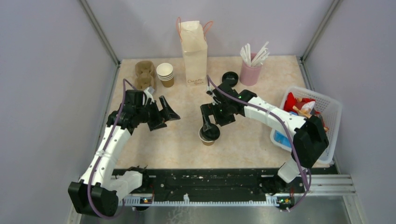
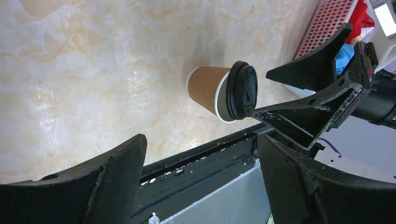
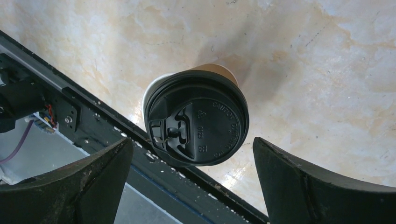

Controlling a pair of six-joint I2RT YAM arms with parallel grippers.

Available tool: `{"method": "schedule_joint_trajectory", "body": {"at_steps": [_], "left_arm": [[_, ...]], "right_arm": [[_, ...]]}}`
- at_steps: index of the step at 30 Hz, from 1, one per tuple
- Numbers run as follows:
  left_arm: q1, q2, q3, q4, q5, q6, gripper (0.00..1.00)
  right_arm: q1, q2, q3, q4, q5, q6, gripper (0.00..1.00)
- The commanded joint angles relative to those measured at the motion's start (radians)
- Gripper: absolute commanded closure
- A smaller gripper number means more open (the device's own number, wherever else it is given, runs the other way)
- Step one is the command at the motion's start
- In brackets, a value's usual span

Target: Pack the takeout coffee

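Beige desk (image 1: 261, 140): R hand (image 1: 208, 122) hung released over the takeout coffee (image 1: 209, 135), L hand (image 1: 162, 114) released too; best grip looked below lid (image 3: 196, 122).

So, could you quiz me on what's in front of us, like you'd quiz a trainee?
1. True or false: the right gripper is shut on the takeout coffee.
2. What stands upright, farther back than the coffee? A) white paper bag B) kettle C) toaster
3. Fill in: the left gripper is ____ (open or shut).
Key: 1 false, it is open; 2 A; 3 open.
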Motion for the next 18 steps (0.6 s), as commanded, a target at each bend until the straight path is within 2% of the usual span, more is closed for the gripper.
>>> {"method": "schedule_joint_trajectory", "body": {"at_steps": [1,18], "left_arm": [[0.001,0.002,-0.001,0.041,0.018,0.013,0.06],[0.001,0.004,-0.006,0.046,0.020,0.018,0.05]], "right_arm": [[-0.001,0.012,-0.014,0.045,-0.029,-0.012,0.01],[0.012,0.045,-0.008,0.040,-0.023,-0.031,0.05]]}}
